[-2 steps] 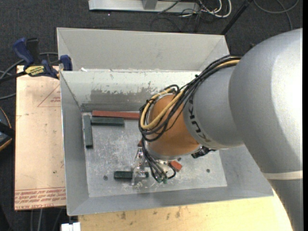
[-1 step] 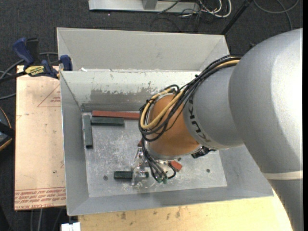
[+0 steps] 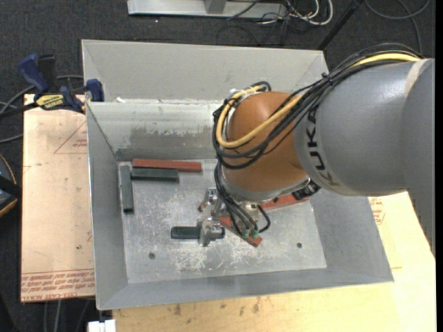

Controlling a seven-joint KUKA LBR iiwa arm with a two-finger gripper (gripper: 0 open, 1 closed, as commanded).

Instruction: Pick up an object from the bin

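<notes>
- Your grey metal bin [image 3: 173,75] stands on light wooden boards, beyond them dark carpet [image 3: 41,19] strewn with cables [image 3: 304,5].
- Inside it, to the left, lie a red-brown bar [image 3: 166,164], a long dark green bar [image 3: 154,175] and a grey bar [image 3: 126,189].
- The gripper [image 3: 211,228] meets the small dark green block [image 3: 183,233] near the front; you cannot tell its grip.

I see three loose bars grouped at view-left. A long reddish-brown flat bar [image 3: 166,164] lies nearest the back. A shorter dark green bar [image 3: 154,175] sits just in front of it, running parallel. A grey bar [image 3: 126,189] lies crosswise beside their left ends. Further back, a grey metal rail [image 3: 201,5] and tangled cables [image 3: 304,2] lie on the dark carpet floor [image 3: 41,19].
</notes>
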